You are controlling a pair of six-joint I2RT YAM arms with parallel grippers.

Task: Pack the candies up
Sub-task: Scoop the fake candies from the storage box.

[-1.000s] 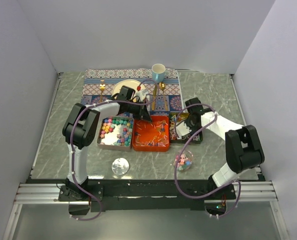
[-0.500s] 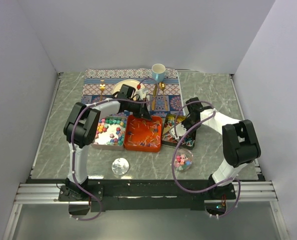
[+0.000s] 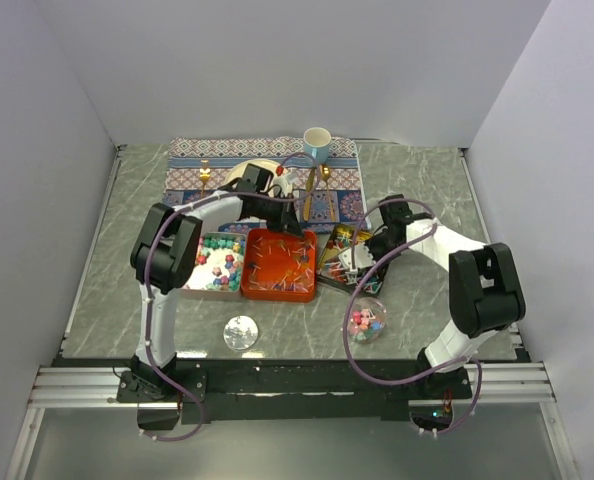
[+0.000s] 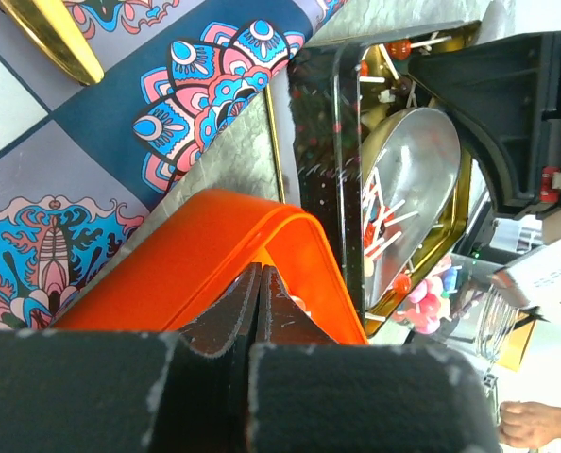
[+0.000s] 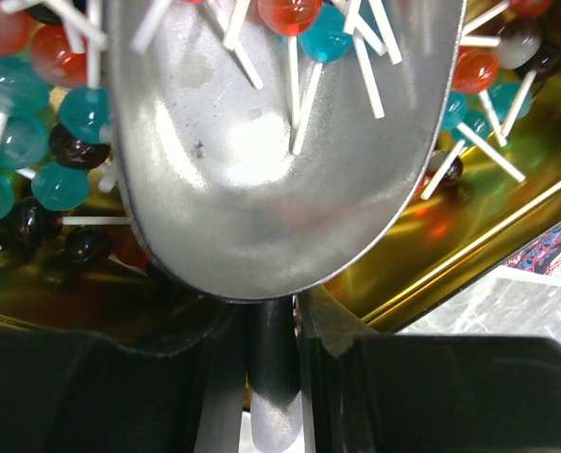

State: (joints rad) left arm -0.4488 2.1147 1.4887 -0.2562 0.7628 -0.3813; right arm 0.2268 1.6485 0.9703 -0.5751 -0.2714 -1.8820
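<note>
Top external view: candies (image 3: 220, 264) fill three tins side by side, with the orange tin (image 4: 214, 236) in the middle, and a clear bowl (image 3: 381, 310) nearer the arms, to that tin's right. Left hand (image 4: 257, 283) is shut, empty, at the orange tin's far rim. Right hand (image 5: 276, 326) clamps the handle of a metal scoop (image 5: 280, 170) lying in the dark tin (image 4: 318, 142) right of the orange tin.
</note>
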